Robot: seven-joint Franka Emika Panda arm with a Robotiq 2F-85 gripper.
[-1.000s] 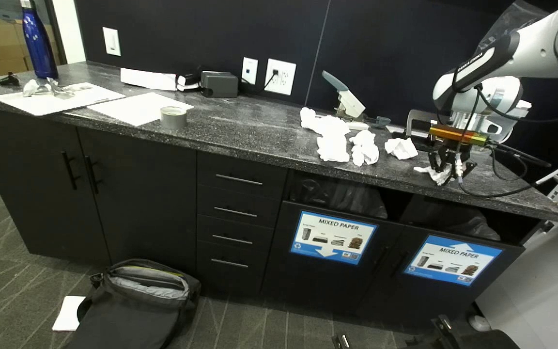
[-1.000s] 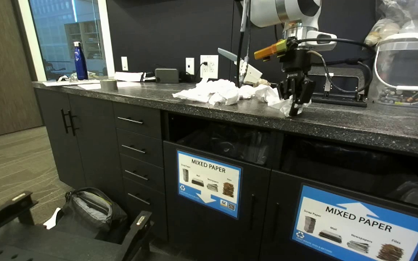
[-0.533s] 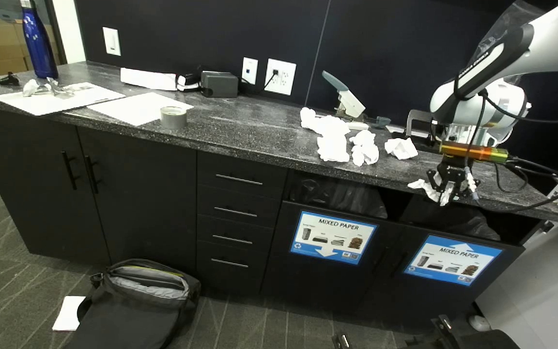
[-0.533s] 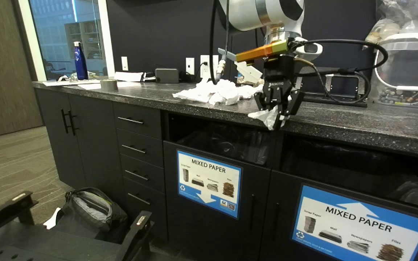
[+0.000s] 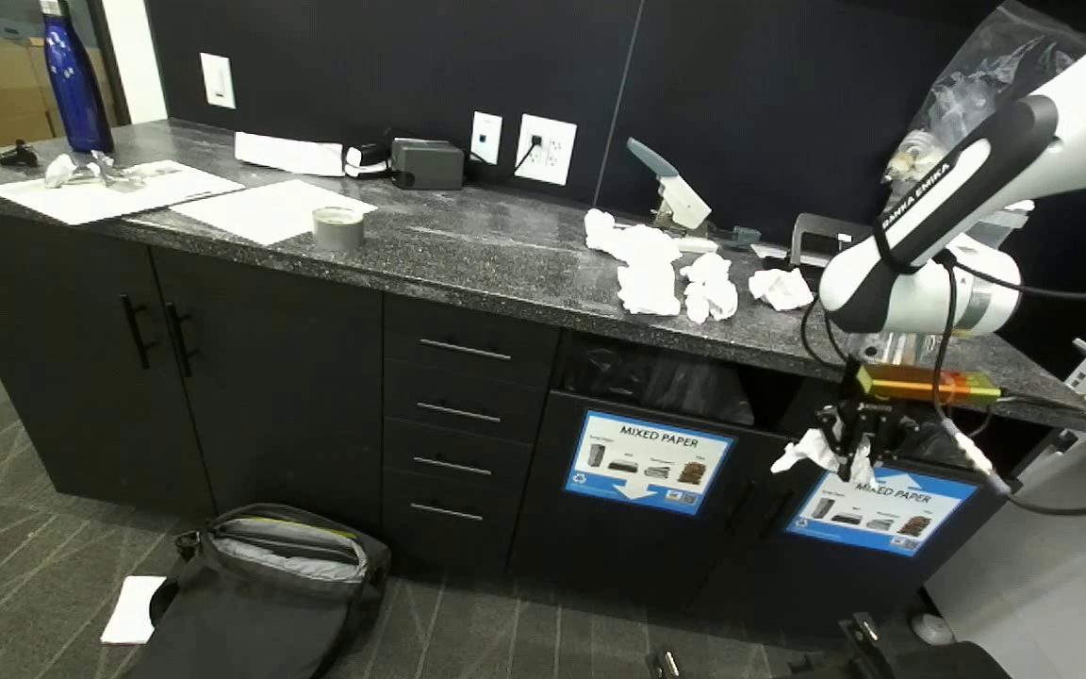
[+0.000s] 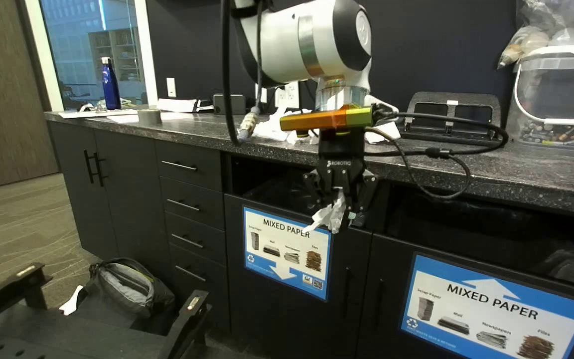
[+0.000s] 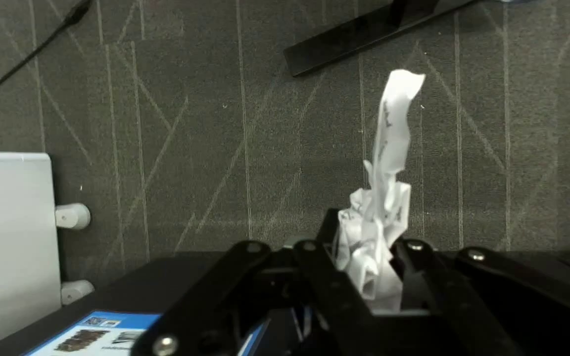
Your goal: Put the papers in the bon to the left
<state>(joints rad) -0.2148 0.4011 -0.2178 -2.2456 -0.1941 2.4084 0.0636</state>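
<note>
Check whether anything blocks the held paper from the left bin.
The left cabinet door does, closed below the opening where the bin's liner shows. The gripper holds the crumpled paper out in front, so it likely must enter through that opening. Nothing else visible intervenes.

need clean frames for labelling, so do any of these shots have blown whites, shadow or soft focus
In an exterior view, the crumpled papers are blown nearly white; in an exterior view, the right-hand bin liner sits mostly in shadow; in the wrist view, the gripper is nearly black and looks soft, while the held paper is bright.
</note>
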